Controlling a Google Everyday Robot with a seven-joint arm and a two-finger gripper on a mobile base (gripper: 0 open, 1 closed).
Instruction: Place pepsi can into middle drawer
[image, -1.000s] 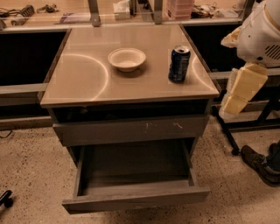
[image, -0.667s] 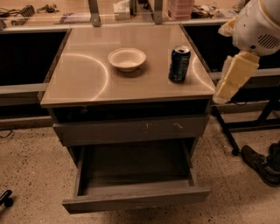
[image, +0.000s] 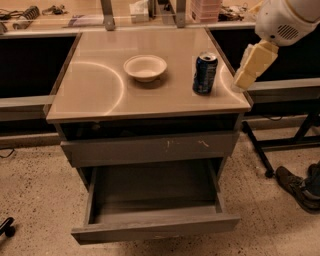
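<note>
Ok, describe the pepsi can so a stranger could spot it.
Find the cabinet's tan top. The pepsi can stands upright near its right edge, right of the cream bowl, with the end effector just beyond. It's the only dark blue, silver-topped thing there.

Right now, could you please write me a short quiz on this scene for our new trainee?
1. True or false: the can already lies in the open drawer.
2. The end effector hangs: A) beside the can, near the tabletop's edge; B) inside the drawer; C) down at the floor.
3. What else stands on the tabletop with the can?
Key: 1 false; 2 A; 3 the bowl.
</note>
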